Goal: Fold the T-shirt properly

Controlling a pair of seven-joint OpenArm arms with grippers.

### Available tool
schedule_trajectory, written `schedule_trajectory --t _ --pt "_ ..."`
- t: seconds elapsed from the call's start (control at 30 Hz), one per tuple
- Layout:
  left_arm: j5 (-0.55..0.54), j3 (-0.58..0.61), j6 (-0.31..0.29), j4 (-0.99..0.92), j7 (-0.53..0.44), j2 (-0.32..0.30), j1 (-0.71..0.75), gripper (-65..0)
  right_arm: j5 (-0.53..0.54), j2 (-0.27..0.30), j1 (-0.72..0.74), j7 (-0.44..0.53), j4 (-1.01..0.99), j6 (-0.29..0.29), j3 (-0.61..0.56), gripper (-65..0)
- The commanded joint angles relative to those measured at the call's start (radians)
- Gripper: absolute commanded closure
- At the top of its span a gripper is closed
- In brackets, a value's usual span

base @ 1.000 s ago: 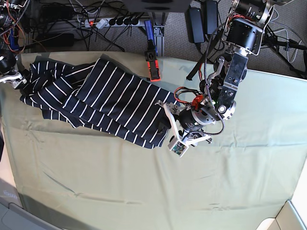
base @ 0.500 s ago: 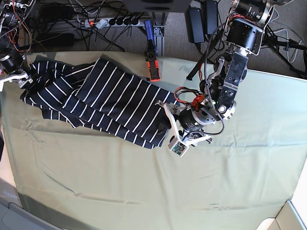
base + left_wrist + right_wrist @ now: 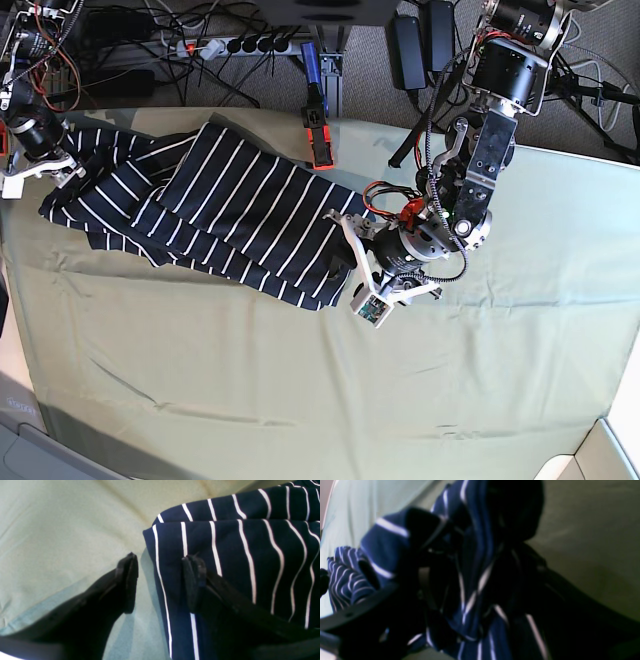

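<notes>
The T-shirt (image 3: 230,210), dark navy with thin white stripes, lies crumpled and slanted across the back left of the pale green cloth (image 3: 300,380). My left gripper (image 3: 340,262) is at its lower right corner. In the left wrist view the gripper (image 3: 161,580) is open, with one finger (image 3: 127,580) on the green cloth and the other finger (image 3: 195,580) on the T-shirt (image 3: 250,542), astride its edge. My right gripper (image 3: 60,160) is at the shirt's far left end. In the right wrist view it (image 3: 467,530) is open over bunched T-shirt fabric (image 3: 475,580).
A red and black tool (image 3: 320,140) lies at the table's back edge, next to the shirt. A power strip (image 3: 240,45), cables and adapters (image 3: 425,40) lie on the floor behind. The green cloth has wrinkles near the front. A white edge (image 3: 595,455) shows at the front right corner.
My right gripper has moved sideways, inward over the shirt's left end. The left arm has not moved.
</notes>
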Motion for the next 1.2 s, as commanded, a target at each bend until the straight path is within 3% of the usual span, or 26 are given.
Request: schedule_trajectory --t 0.0,0.2,0.23,0.3,0.4,0.5,0.7,1.0,1.17 --pt "-0.009 -0.002 0.004 0.018 -0.023 0.003 -0.019 -32.6 0.009 0.013 0.002 -0.016 0.010 0.051 -0.009 -43.0" --pt "-0.009 -0.002 0.004 0.018 -0.025 0.003 -0.019 -32.6 0.008 0.013 0.005 0.013 0.010 0.051 -0.022 -42.7" --pt "-0.009 -0.002 0.004 0.018 -0.025 0.003 -0.019 -32.6 0.006 0.013 0.005 0.024 0.010 0.051 -0.022 -40.3" --pt "-0.010 -0.002 0.004 0.018 -0.025 0.003 -0.019 -32.6 -0.006 0.013 0.005 0.047 0.010 0.051 -0.022 -26.8" --pt "-0.051 -0.002 0.003 0.024 -0.024 0.002 -0.019 -32.6 -0.008 0.013 0.009 0.055 0.010 0.051 -0.021 0.0" --pt "-0.113 -0.002 0.003 0.070 -0.021 0.002 -0.017 -32.6 -0.051 0.013 0.025 0.056 0.010 0.050 -0.021 0.0" --pt "-0.119 -0.002 -0.001 0.132 0.020 -0.007 -0.016 -32.6 -0.087 0.023 0.063 0.053 0.010 0.050 0.046 0.0" --pt "-0.098 -0.017 0.000 0.130 0.020 -0.059 0.048 -32.6 -0.048 0.146 0.065 0.030 0.010 0.050 0.112 0.0" --pt "-0.102 -0.018 0.000 0.130 -0.006 -0.055 0.135 -32.6 0.012 0.160 0.065 -0.010 0.024 0.051 0.112 0.0"
